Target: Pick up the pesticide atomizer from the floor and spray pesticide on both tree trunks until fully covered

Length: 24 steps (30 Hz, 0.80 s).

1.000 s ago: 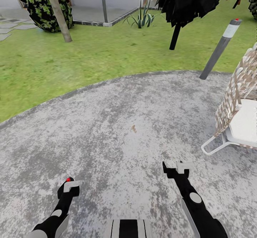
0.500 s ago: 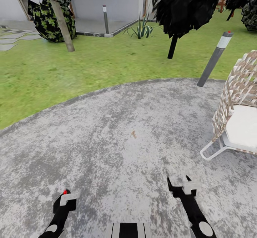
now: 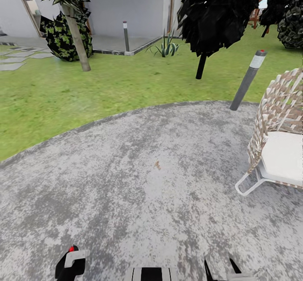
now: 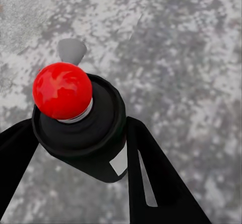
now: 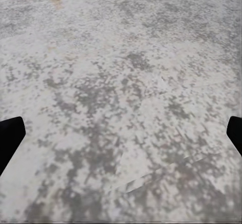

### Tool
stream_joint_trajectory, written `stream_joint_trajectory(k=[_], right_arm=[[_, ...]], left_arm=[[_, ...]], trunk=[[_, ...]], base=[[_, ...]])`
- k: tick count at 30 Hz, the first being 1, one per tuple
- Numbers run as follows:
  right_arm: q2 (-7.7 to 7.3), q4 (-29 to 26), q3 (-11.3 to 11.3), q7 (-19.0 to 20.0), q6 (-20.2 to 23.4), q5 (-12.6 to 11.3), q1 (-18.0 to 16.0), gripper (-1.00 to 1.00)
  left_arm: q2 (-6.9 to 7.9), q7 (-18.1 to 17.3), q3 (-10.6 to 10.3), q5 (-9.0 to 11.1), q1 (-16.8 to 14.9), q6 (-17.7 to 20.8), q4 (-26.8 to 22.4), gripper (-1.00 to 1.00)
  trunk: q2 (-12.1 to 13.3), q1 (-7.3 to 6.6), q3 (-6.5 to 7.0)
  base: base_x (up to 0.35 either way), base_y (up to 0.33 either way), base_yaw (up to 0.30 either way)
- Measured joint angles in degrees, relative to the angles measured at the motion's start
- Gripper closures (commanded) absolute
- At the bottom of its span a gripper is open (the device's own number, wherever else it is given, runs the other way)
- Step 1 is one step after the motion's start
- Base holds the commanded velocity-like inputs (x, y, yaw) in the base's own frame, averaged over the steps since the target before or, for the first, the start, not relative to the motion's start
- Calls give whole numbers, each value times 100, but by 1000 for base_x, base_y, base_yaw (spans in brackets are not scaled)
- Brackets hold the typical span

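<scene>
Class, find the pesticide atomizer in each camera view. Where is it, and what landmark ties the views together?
Head view: pesticide atomizer at the bottom left edge, red cap up.
Left wrist view: centre of the picture, red-capped, between the left gripper fingers.
Right wrist view: grey paving lies ahead.
Shared landmark: that mottled grey paving, under everything.
</scene>
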Motion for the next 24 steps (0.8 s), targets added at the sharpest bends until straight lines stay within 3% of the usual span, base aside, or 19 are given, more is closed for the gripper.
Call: stream_joint_trajectory(k=[24], right_arm=[[5,185,-25,-22,-23,-22,3,-100]], left_arm=[[-8,-7,-1,13,100,-8,10,100]], trunk=[[32,-62,581]], base=[[0,0,0]])
